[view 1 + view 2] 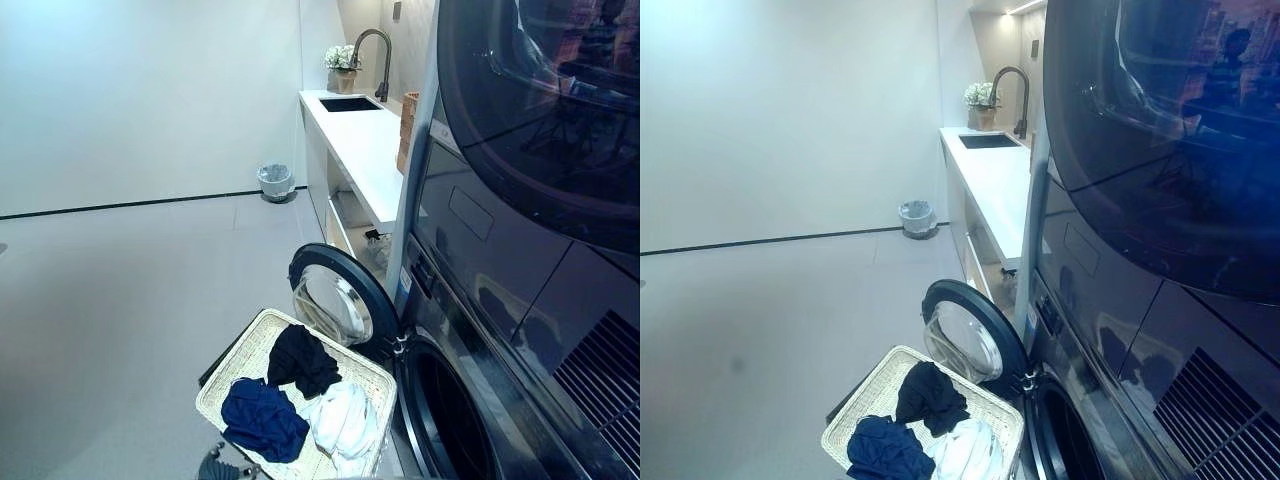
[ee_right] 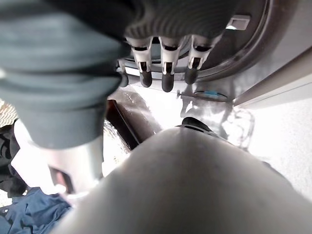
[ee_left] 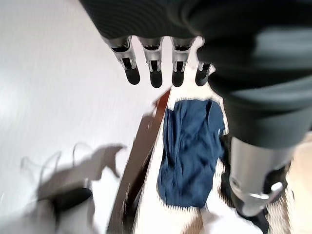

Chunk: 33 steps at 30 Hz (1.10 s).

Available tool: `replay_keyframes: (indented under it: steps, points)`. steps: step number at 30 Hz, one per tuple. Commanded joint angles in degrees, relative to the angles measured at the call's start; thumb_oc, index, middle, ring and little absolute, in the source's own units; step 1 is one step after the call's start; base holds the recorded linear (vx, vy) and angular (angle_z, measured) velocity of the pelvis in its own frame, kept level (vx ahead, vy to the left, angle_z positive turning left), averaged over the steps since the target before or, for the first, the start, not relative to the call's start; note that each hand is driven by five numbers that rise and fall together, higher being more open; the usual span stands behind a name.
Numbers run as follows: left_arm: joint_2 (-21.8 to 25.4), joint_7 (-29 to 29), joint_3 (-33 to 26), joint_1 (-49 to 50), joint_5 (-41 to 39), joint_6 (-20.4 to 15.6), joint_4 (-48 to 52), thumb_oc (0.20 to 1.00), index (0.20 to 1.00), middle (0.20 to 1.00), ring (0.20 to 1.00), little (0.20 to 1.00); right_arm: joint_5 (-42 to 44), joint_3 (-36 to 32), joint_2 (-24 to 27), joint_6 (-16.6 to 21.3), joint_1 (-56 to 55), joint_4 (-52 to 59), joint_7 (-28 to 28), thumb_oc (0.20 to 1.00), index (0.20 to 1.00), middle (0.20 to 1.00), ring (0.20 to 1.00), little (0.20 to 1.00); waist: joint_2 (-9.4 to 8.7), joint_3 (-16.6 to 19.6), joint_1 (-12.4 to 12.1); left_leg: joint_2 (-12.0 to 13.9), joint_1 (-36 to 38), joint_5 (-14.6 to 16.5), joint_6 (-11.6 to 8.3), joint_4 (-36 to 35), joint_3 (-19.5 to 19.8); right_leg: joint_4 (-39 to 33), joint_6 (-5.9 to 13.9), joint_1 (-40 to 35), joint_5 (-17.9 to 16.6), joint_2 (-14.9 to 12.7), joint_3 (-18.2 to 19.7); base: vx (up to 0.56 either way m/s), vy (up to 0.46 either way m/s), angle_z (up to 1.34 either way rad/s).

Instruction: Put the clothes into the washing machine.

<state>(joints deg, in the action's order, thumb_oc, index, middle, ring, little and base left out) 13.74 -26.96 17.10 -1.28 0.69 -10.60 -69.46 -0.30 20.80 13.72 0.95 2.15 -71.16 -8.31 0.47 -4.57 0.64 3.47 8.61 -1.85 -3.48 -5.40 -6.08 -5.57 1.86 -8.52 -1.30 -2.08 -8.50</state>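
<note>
Currently both my left hand (image 3: 153, 58) and right hand (image 2: 165, 58) hang open, empty; the limp navy-blue cotton garment (image 1: 263, 418) in the pale woven basket (image 1: 245, 345) should bunch easily at mid-fold.

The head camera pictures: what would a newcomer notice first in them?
Probably the washing machine, a tall dark glossy front filling the right side, with its round door swung open low down. Just left of the door stands a pale woven basket holding three clothes: a black one, a navy one and a white one.
</note>
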Motion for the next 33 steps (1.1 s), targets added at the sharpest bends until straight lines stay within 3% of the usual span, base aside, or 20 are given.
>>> replay_keyframes:
  steps: [1,12,19,21,33]
  points:
    - [0.24,-8.56,1.02,-7.57,3.95,-1.22,-0.60,1.000,1.000,1.000,1.000,1.000,1.41,3.02,0.16,1.04,4.87,-1.45,-0.44,1.000,1.000,1.000,1.000,1.000,-1.58,-4.63,0.15,-5.67,-0.14,4.12,3.64,1.18,-1.08,1.95,2.40,1.29,0.94,0.75,0.83,-0.03,0.084,-0.03]
    - [3.74,-16.79,3.22,-21.97,-0.81,1.09,0.28,1.000,1.000,1.000,1.000,1.000,1.46,8.35,4.49,3.13,15.62,2.65,-0.32,1.000,1.000,1.000,1.000,1.000,-0.85,-16.60,2.82,-6.19,-14.19,2.80,3.97,6.97,-2.11,5.53,2.23,16.39,-2.16,0.20,6.60,-0.12,0.131,-0.16]
    - [8.11,-14.16,2.24,-31.04,-3.73,1.53,-2.19,1.000,1.000,1.000,1.000,1.000,5.02,10.23,5.20,4.00,21.67,4.07,0.48,1.000,1.000,1.000,1.000,1.000,-2.61,-21.78,3.94,-7.25,-22.72,4.39,3.94,15.22,-2.51,8.58,2.74,24.23,-3.71,-0.64,9.06,-0.10,0.086,-0.24]
    - [10.72,-11.28,2.15,-35.95,-3.17,4.26,-3.31,1.000,1.000,1.000,1.000,1.000,6.77,11.12,4.81,4.61,24.36,5.28,0.49,1.000,1.000,1.000,1.000,1.000,-3.91,-24.01,4.68,-6.97,-26.06,5.24,4.01,17.99,-3.66,10.02,3.26,27.77,-4.41,-0.53,9.92,-0.12,0.052,-0.15]
    - [13.42,-5.75,5.13,-47.12,-7.32,14.34,-8.67,1.000,1.000,1.000,1.000,1.000,9.29,14.01,5.69,3.12,28.82,10.67,0.80,1.000,1.000,1.000,1.000,1.000,-6.06,-25.22,7.76,-7.13,-38.45,6.65,3.49,25.14,-3.90,12.85,3.04,39.68,-6.10,0.10,10.86,-0.04,0.049,-0.11]
